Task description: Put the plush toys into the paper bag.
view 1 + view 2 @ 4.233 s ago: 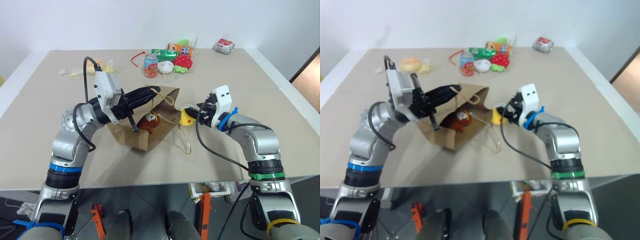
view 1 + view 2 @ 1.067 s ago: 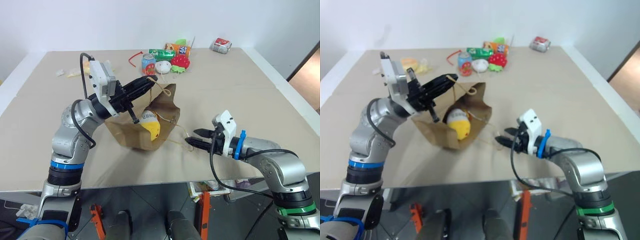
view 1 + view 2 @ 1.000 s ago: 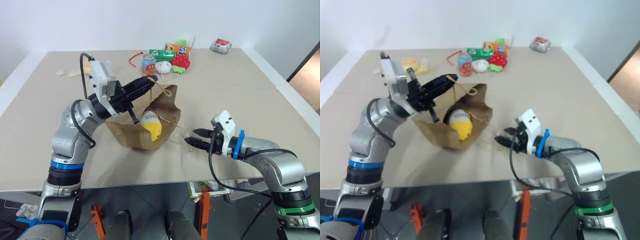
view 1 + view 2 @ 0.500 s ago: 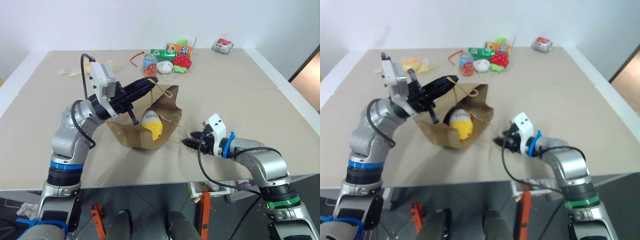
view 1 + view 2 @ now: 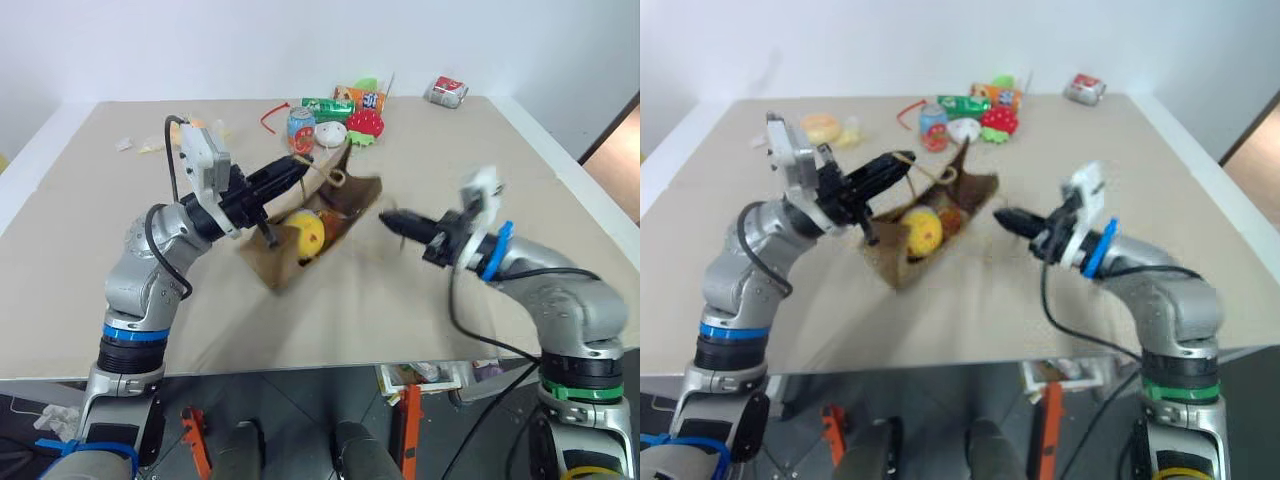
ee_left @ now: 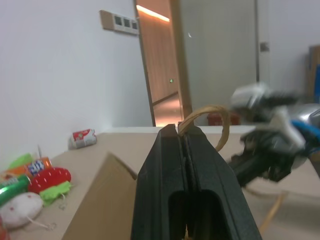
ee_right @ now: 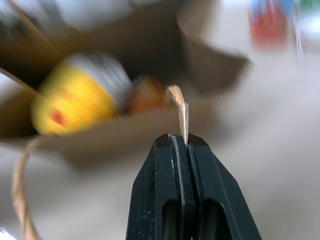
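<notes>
The brown paper bag [image 5: 345,205] hangs between both grippers with its mouth toward me. My left gripper [image 5: 298,166] is shut on one twisted cord handle [image 6: 210,112] above the bag's left side. To the bag's right my right gripper [image 5: 388,216] is shut on the other handle cord [image 7: 182,112] and held above the table. The yellow plush toy [image 5: 308,232] lies inside the bag, and the brown monkey [image 7: 145,95] sits just behind it.
At the far edge of the table [image 5: 450,300] lie drink cans [image 5: 301,128], a white round plush [image 5: 331,132], a red strawberry plush [image 5: 366,122] and snack packs. A crushed can [image 5: 445,90] is at the back right. Yellow items [image 5: 822,127] sit at the back left.
My right gripper has shut on the bag's loose handle and risen with it. The bag's right side is pulled up and the yellow toy has shifted inside. The left gripper has stayed put.
</notes>
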Robot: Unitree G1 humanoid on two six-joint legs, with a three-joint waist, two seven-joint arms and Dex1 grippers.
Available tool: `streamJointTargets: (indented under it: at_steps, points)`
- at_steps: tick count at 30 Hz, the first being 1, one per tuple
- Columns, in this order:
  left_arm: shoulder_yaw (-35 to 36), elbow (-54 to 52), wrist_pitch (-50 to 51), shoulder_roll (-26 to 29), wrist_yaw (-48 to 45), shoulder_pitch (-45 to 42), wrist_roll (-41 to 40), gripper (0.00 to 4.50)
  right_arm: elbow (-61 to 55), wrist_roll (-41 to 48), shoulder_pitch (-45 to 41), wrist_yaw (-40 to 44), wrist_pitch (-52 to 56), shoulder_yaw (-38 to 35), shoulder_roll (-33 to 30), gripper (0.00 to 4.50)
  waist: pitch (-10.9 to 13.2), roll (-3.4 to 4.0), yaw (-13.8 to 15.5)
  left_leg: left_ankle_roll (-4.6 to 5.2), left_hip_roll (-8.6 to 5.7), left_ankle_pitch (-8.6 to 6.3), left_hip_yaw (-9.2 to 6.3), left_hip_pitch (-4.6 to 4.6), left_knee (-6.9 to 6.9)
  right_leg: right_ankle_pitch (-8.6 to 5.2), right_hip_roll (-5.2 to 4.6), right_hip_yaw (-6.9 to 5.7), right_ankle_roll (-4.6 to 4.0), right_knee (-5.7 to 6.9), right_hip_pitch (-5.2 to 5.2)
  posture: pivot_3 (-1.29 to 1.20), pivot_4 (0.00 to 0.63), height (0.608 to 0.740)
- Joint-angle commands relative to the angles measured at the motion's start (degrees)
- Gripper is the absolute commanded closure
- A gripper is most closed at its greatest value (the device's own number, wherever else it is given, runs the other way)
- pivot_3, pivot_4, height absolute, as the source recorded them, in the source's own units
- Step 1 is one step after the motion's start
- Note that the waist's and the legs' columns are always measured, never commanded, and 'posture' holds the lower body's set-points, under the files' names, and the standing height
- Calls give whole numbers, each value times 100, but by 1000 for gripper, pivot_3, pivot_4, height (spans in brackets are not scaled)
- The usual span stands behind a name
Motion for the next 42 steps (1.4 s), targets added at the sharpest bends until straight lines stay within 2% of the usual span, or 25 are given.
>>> streamJointTargets:
  at_steps: [1,7,11,14,17,20,21,22,24,27,30,31,35,42]
  points:
    - [665,0,1272,-255,1045,-760,-1286,4500,-836,1701,-659,-172,237,-995,235,4453,1,0,2,0,0,0,0,0,0,0,0,0,0,0,0,0,150,740]
    - [795,139,2262,-119,1406,-786,-1785,4500,-775,1160,-524,-522,324,-324,170,4453,3,-4,-6,0,0,0,-3,0,2,0,0,-3,1,0,1,0,150,740]
    - [657,-136,2535,28,1313,-663,-1866,4500,-682,1075,-525,-703,364,-194,225,4453,3,-3,-6,0,2,0,-3,-1,0,0,2,-3,1,1,-1,0,150,740]
    - [522,-167,2743,156,1292,-604,-1737,4500,-593,1032,-589,-838,363,-129,281,4453,3,-3,-1,0,-1,0,-2,-6,-1,0,-1,-1,1,1,-6,0,150,740]
    - [173,-157,2477,332,1215,-504,-1120,4500,-565,897,-582,-876,264,-28,317,4453,3,-3,0,0,-1,0,-2,-7,0,0,-1,-2,1,1,-5,0,150,740]
    - [-83,-68,2117,397,1281,-467,-539,3745,-402,870,-623,-1093,308,-64,421,4500,3,-3,-4,0,-1,0,-2,-5,0,0,0,-2,0,1,-5,0,150,740]
    - [-21,9,2074,359,1332,-504,-533,3129,-267,838,-669,-1186,330,-92,458,3794,3,-3,-4,0,-1,0,-1,-3,-1,1,0,-1,-1,1,-5,0,150,740]
    - [41,60,2065,328,1361,-533,-563,3021,-180,812,-700,-1239,339,-108,478,3779,3,-3,0,0,0,0,-2,-3,-1,1,1,-1,-2,1,-5,0,150,740]
    - [279,280,2013,210,1466,-638,-630,2327,-108,770,-747,-1295,320,-129,467,3185,3,-3,2,0,0,0,-1,-4,-1,1,0,-1,-2,1,-5,0,150,740]
    - [603,466,2057,63,1525,-746,-922,1209,-63,723,-797,-1348,303,-123,436,2009,3,-3,4,0,-1,0,1,-5,-1,1,-1,0,-2,0,-6,0,150,740]
    - [1034,524,2344,-83,1599,-833,-1556,584,-6,848,-822,-1326,375,-230,393,1281,3,-3,1,0,0,0,0,-5,-1,1,0,-1,-2,0,-8,0,150,740]
    - [1158,539,2488,-95,1602,-854,-1769,156,-27,928,-815,-1282,388,-300,371,1131,3,-3,0,0,1,0,0,-5,-2,1,0,0,-2,0,-8,0,150,740]
    - [1447,481,3245,105,1302,-781,-2652,47,-123,1330,-815,-1087,453,-651,249,1131,3,-3,1,0,-1,0,0,-10,-3,-1,-2,-1,2,0,-9,0,150,740]
    - [1378,215,3809,558,731,-528,-3115,47,-53,1602,-819,-1012,404,-913,160,1131,3,-4,-9,0,-1,0,0,-9,-2,0,-1,-1,1,0,-10,0,150,740]
